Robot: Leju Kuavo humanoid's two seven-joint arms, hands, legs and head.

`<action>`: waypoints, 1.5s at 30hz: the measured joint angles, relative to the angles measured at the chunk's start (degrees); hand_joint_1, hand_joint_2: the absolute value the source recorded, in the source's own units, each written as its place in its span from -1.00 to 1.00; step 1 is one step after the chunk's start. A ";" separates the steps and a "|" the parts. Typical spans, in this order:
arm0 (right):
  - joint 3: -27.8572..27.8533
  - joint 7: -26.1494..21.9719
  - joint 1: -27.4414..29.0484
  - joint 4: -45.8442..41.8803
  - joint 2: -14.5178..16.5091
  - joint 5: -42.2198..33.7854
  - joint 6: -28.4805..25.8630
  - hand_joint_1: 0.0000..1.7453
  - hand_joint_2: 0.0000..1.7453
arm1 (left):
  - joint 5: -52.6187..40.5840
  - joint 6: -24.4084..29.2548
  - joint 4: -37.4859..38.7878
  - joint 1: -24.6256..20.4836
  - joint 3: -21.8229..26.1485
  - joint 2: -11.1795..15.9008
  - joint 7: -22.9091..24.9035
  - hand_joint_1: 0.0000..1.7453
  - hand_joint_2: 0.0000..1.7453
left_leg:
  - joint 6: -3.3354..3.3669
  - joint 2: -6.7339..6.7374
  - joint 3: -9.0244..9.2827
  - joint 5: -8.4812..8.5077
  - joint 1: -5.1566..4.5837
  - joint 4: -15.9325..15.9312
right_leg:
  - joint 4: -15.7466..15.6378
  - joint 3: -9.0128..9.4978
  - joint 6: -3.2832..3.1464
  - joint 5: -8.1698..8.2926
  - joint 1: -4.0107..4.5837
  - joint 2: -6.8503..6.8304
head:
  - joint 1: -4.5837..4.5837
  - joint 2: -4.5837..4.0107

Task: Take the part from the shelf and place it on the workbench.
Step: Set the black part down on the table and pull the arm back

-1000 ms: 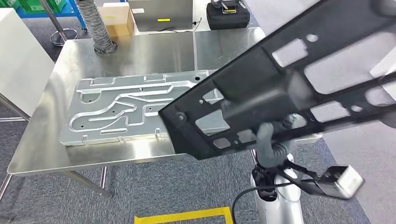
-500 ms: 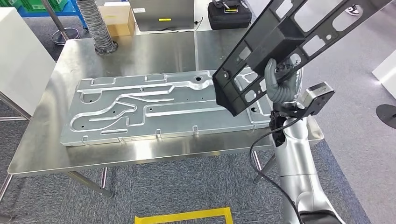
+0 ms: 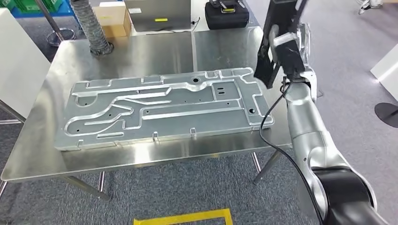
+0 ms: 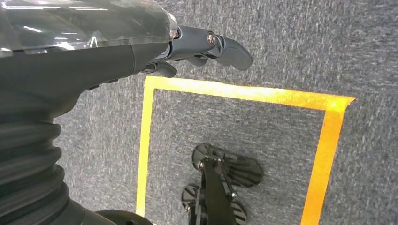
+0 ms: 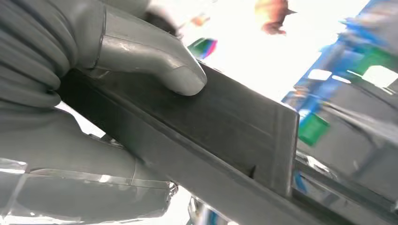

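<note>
My right hand (image 3: 301,41) grips a long black part (image 3: 275,19) with cut-outs, raised high over the far right end of the steel workbench (image 3: 141,51). The part stands steeply, seen nearly edge-on, clear of the tabletop. In the right wrist view the grey thumb (image 5: 155,61) presses on the flat side of the black part (image 5: 225,136), fingers wrapped under it. A large silver stamped plate (image 3: 164,108) lies flat across the bench. My left hand (image 4: 206,44) hangs over the carpet with nothing in it, fingers loosely extended.
A ribbed grey hose (image 3: 91,28), a cardboard box (image 3: 112,18), a grey metal case (image 3: 157,11) and a black bag (image 3: 225,14) stand along the bench's far edge. A white cabinet (image 3: 19,61) is at the left. Yellow floor tape (image 3: 183,218) marks the carpet.
My right arm has swung the black part away from close to the camera to the bench's far right end, and turned it from lying broadside to nearly edge-on.
</note>
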 joint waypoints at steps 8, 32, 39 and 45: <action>20.49 17.72 -10.12 14.67 4.70 34.84 -2.21 0.96 1.00 | 0.22 -0.24 0.00 -1.29 -0.20 -0.26 -0.40 -1.00 1.00 | 1.07 0.06 0.67 0.32 0.62 -0.95 | 15.83 -8.46 1.84 -5.67 -0.88 -0.29 | 0.01 0.00; 34.21 14.83 -7.84 30.34 14.74 41.78 9.90 0.96 1.00 | -0.06 -0.66 0.00 -1.02 -0.47 -0.83 -0.50 -1.00 1.00 | -0.32 -0.55 -0.30 -0.22 0.88 0.55 | 0.99 -1.78 0.52 0.51 -0.19 0.28 | 0.01 0.00; 34.29 14.77 -5.40 31.54 14.00 42.11 6.27 0.96 1.00 | -0.26 -0.65 0.00 -1.05 -0.50 -0.84 -0.74 -1.00 1.00 | 0.85 -0.51 -0.10 -0.06 0.81 0.24 | 17.06 -9.72 1.47 -5.69 -0.37 -0.19 | 0.01 0.00; 34.50 14.35 -4.40 31.94 13.40 43.11 2.53 0.96 1.00 | -0.70 -0.43 0.02 -1.27 -0.92 -1.12 -0.64 -1.00 1.00 | 0.04 -0.50 0.00 -0.30 0.31 0.26 | 0.59 -2.26 -0.54 1.38 0.62 -0.46 | 0.01 0.00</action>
